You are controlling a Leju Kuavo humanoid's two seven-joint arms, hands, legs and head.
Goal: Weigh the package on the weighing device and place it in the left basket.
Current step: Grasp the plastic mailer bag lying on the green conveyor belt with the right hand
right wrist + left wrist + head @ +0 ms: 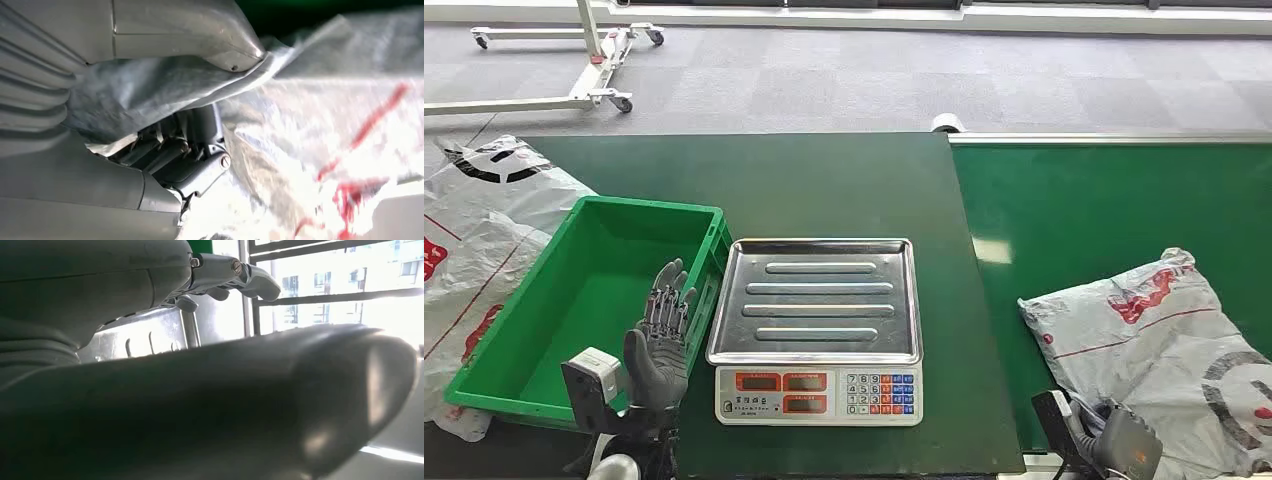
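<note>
my right hand [190,160] had its thumb over and its fingers under a fold of the package [1159,345], so it was holding the bag's film rather than its bulk. the package lay on the green conveyor belt [1104,210] to the right of the scale [817,330], well apart from the steel pan [817,300]. my worry was that thin, slack plastic: i judged it could slip out of the pinch or stretch and drag as i lifted, and the loose end could sag and catch the belt's edge or the pan's raised rim on the way across. if it landed half off the pan, the reading would be wrong.

my left hand [659,335] hovered with fingers spread and nothing in it, over the near right corner of the green basket [499,345], just beside the scale. it stood close to the path the bag would later take into that basket, so i judged it might get in the way. another printed bag [474,215] lay left of the basket, and a white wheeled frame [589,65] stood on the floor beyond the table.
</note>
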